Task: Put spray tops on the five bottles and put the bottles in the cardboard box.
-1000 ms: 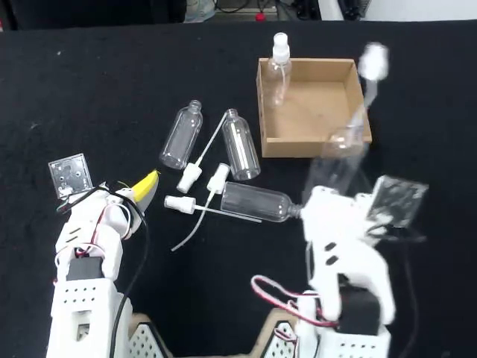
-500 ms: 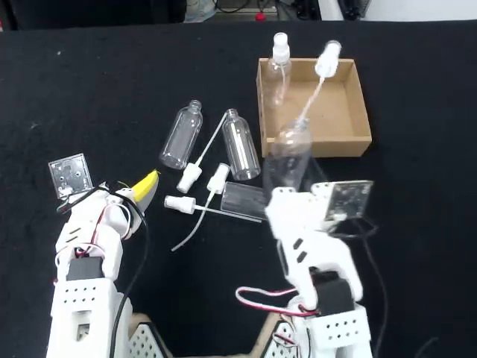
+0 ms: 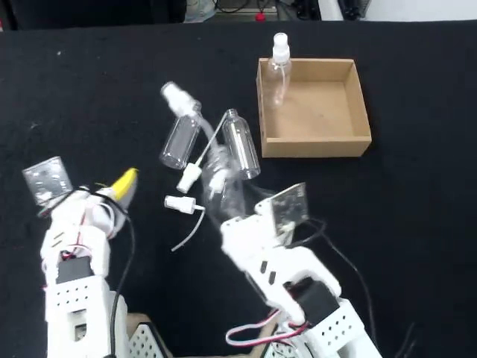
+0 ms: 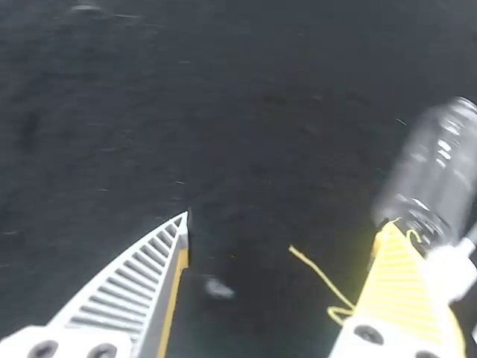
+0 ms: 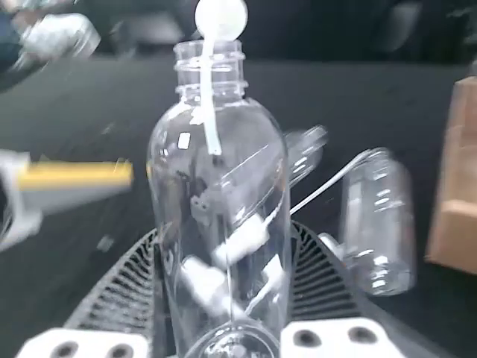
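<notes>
your right tool (image 5: 223, 235) clamps the clear plastic bottle (image 5: 220, 149) so your left tool (image 4: 287, 224), spread apart, can likely seat the loose white spray top (image 5: 220, 16).

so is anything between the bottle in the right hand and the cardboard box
An uncapped bottle lies on the table between the held bottle and the cardboard box, beside the box's near corner. Lifted in the right hand, the held bottle could probably pass above it.
</notes>
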Controlling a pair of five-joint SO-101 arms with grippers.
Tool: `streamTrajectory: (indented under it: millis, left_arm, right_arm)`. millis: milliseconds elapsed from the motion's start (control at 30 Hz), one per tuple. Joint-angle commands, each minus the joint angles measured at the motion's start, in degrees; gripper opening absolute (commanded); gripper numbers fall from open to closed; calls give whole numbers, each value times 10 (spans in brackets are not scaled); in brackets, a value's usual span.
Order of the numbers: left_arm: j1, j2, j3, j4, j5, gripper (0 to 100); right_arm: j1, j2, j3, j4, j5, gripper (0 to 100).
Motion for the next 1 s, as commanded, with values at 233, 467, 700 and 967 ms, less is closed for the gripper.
streamTrajectory:
  millis: [233, 467, 700, 967]
  left_arm:
    - [-30, 11, -297, 232, 2, 371]
    - [-7, 150, -356, 237, -22, 371]
    - [-7, 362, -480, 241, 13, 371]
    - [-7, 498, -602, 345, 95, 371]
  right_arm:
    - [-86, -39, -2, 3, 66, 60]
    - [-86, -40, -3, 2, 67, 60]
    - [-86, -40, -3, -15, 67, 60]
    - [-84, -40, -2, -15, 67, 60]
